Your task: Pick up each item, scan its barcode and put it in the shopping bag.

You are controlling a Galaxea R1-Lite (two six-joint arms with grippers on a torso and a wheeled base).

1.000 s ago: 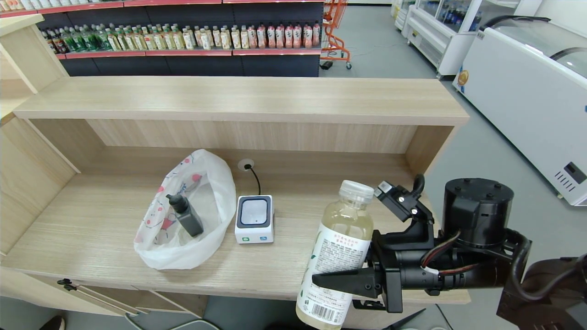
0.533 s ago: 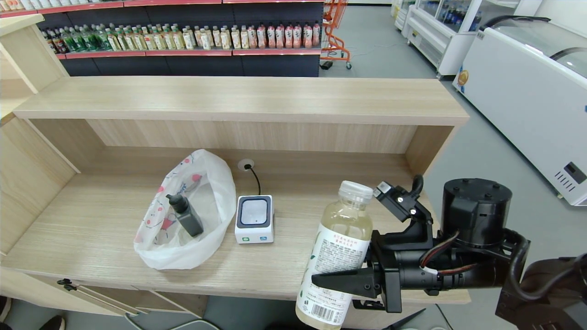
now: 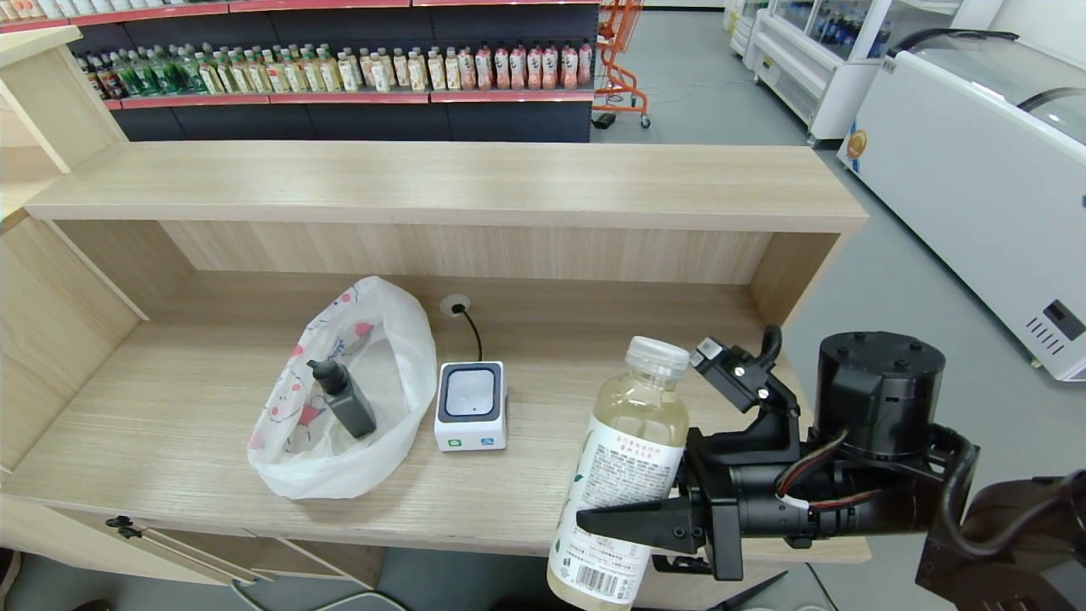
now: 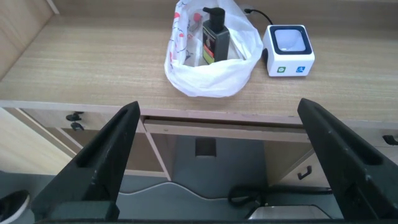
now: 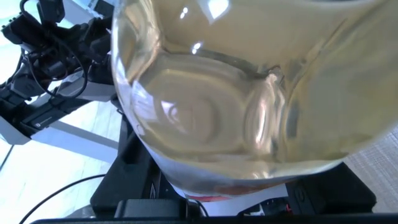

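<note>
1. While the right fingers grip the bottle upright over the near edge of the bench, its barcode sits low on the label, facing the near side; the left fingers hang spread and empty before the bench.
2. Tilt that barcode squarely over the window of the scanner, close and steady.
3. Farther off, the shopping bag lies open with a dark bottle inside.

Wooden counter; drink shelves, orange cart, white freezers behind.
</note>
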